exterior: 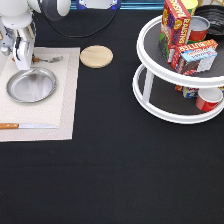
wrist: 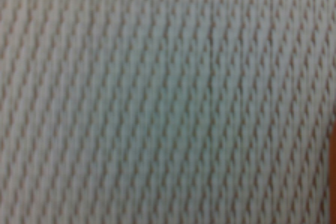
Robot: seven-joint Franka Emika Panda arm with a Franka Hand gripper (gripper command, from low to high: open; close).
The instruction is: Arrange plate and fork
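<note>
- At the exterior view's far left lies a cream woven placemat [exterior: 67,100], and the work sits on it.
- The gripper [exterior: 22,64] hangs low over the mat's upper left part, right at the handle end of the fork [exterior: 47,59]; its fingers look drawn close together around that handle, though whether they truly clamp it I cannot tell.
- The fork lies flat along the mat's top edge, tines pointing toward the exterior view's right, its orange-brown handle mostly hidden behind the gripper.
- Just below the fork rests the plate [exterior: 31,85], shiny and round, flat on the mat, apart from the fork by a narrow strip of weave.
- Near the mat's bottom edge a knife [exterior: 27,126] lies crosswise, wooden handle to the left, blade to the right.
- The wrist view shows the close weave of the placemat [wrist: 168,112] and an orange-brown strip at the right edge.
- Right of the mat, on the black table [exterior: 110,175], sits a round wooden coaster [exterior: 96,56], just off the mat's upper corner.
- Farther right stands a white two-tier turntable [exterior: 150,107], holding red boxes [exterior: 176,22] and a can [exterior: 199,27] above, and a red cup [exterior: 207,99] below.
</note>
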